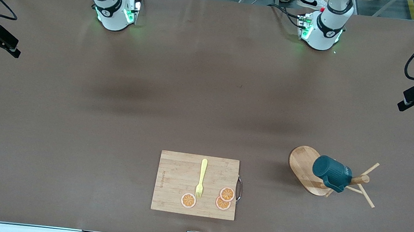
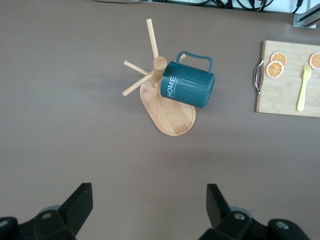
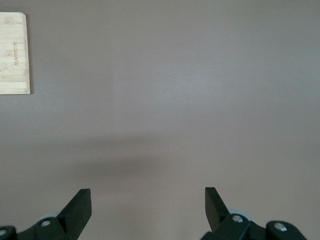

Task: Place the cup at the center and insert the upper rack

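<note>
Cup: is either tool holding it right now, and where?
Neither. The cup hangs on the rack; left tool and right tool are open, holding nothing.

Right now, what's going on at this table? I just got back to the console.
Nothing is being handled yet. The dark teal ribbed mug hangs on the light wooden mug-tree stand, which stands toward the left arm's end of the table. Beside it, the rectangular bamboo cutting board carries a yellow fork and three orange slices. The left claw is open, up over bare table with the stand in its view; the right claw is open over bare table.
</note>
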You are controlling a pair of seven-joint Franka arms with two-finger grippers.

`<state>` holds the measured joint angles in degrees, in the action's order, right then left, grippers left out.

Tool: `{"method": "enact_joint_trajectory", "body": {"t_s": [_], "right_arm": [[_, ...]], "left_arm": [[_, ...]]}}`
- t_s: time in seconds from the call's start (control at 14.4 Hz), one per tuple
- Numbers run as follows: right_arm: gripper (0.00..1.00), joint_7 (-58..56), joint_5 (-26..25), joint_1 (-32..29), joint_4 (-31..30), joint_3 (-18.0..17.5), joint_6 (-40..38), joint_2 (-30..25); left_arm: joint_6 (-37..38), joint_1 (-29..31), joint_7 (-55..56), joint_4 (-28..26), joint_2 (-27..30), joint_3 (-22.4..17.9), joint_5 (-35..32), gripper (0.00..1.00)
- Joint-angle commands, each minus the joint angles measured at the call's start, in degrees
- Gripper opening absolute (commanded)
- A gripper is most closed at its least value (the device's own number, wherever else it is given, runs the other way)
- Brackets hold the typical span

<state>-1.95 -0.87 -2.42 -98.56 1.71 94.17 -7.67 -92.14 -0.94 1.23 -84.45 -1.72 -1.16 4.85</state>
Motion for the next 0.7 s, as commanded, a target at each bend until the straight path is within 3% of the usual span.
{"method": "enact_joint_trajectory", "body": {"t_s": [0.0,0.63], "right_arm": [[1.00,-0.42,0.25,-0.65,-0.14,-0.48,-0.57,-0.77],[1.00,-0.51,0.25,-0.57,-0.14,-0.48,-0.57,-0.77]], "left_arm": [[2.04,-0.20,-4.38,-0.54,0.93,-0.25,-2.47,1.00],[4.51,-0.29,-5.80,-0.72,0.84,-0.25,-3.27,1.00]]}}
